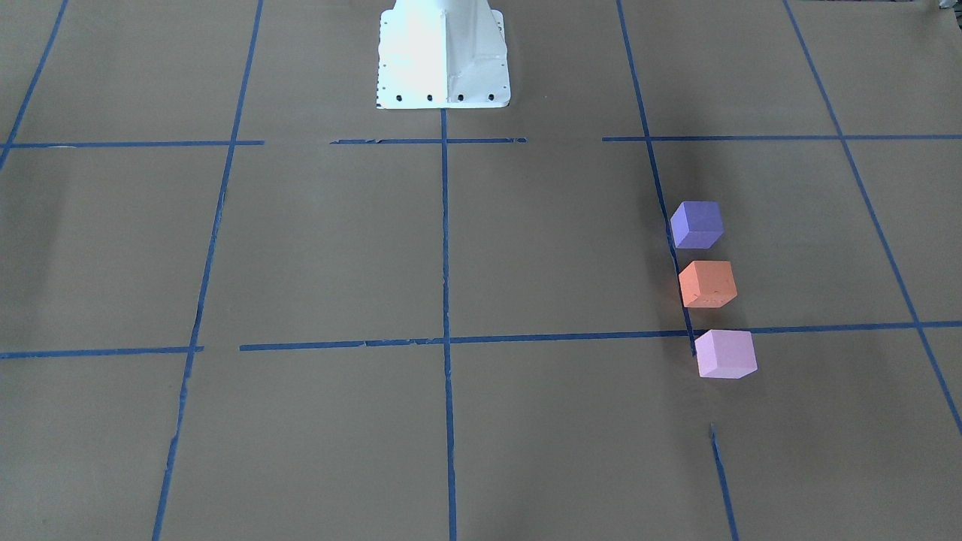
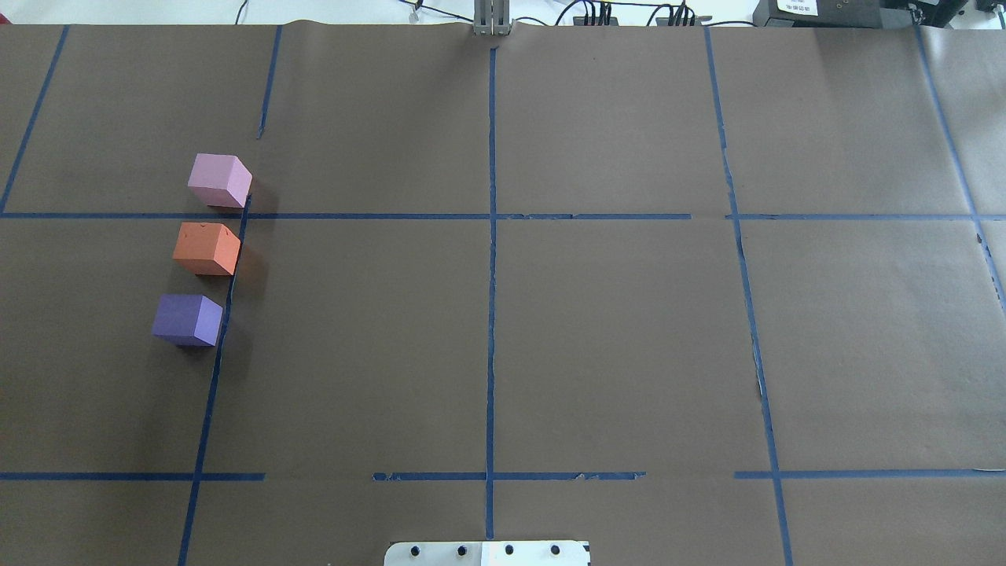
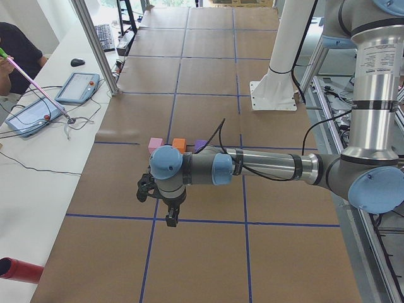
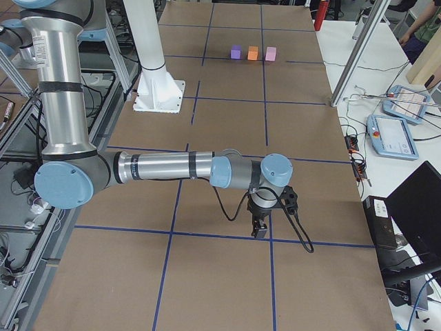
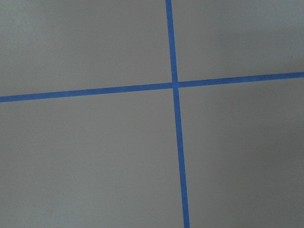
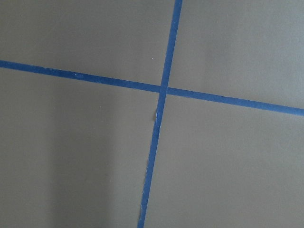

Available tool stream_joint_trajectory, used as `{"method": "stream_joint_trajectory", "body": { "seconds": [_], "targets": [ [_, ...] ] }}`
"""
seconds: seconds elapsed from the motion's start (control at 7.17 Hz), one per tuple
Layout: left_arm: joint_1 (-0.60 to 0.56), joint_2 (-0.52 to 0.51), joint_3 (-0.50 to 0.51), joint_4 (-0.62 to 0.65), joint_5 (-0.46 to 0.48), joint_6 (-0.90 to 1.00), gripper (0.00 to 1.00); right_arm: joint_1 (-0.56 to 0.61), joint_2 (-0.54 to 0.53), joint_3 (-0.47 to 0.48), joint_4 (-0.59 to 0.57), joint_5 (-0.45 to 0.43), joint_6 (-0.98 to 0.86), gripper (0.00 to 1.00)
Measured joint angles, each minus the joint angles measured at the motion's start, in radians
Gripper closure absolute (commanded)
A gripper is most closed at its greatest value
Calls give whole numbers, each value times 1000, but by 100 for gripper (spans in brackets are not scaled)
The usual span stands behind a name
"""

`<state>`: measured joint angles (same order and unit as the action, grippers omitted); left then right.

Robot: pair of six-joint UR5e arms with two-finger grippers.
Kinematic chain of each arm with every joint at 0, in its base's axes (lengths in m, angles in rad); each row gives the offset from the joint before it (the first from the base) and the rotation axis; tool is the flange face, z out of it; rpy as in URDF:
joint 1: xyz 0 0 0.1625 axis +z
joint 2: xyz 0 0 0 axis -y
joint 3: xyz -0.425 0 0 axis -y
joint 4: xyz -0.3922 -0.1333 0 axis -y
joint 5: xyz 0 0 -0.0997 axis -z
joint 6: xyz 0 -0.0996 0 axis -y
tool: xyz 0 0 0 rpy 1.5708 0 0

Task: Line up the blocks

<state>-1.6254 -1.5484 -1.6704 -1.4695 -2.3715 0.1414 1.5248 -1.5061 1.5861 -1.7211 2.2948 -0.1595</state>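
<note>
Three cubes stand in a straight row along a blue tape line on the robot's left side of the table: the pale pink block (image 2: 219,180) farthest from the robot, the orange block (image 2: 207,248) in the middle, the dark purple block (image 2: 187,320) nearest. They also show in the front view: purple block (image 1: 697,225), orange block (image 1: 707,284), pink block (image 1: 725,353). Small gaps separate them. My left gripper (image 3: 170,218) hangs over the table well short of the blocks, seen only from the side. My right gripper (image 4: 258,231) hangs over the opposite end. I cannot tell whether either is open or shut.
The white robot pedestal (image 1: 443,56) stands at the table's middle edge. Blue tape lines (image 2: 491,275) grid the brown paper cover. A side bench holds teach pendants (image 3: 77,87) and cables; a person sits there. Both wrist views show only paper and a tape crossing.
</note>
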Motion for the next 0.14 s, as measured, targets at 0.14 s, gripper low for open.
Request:
{"method": "stream_joint_trajectory", "body": {
  "seconds": [0.14],
  "targets": [
    [0,0,-1,0,0,0,0,0,0,0,0,0,0,0]
  ]
}}
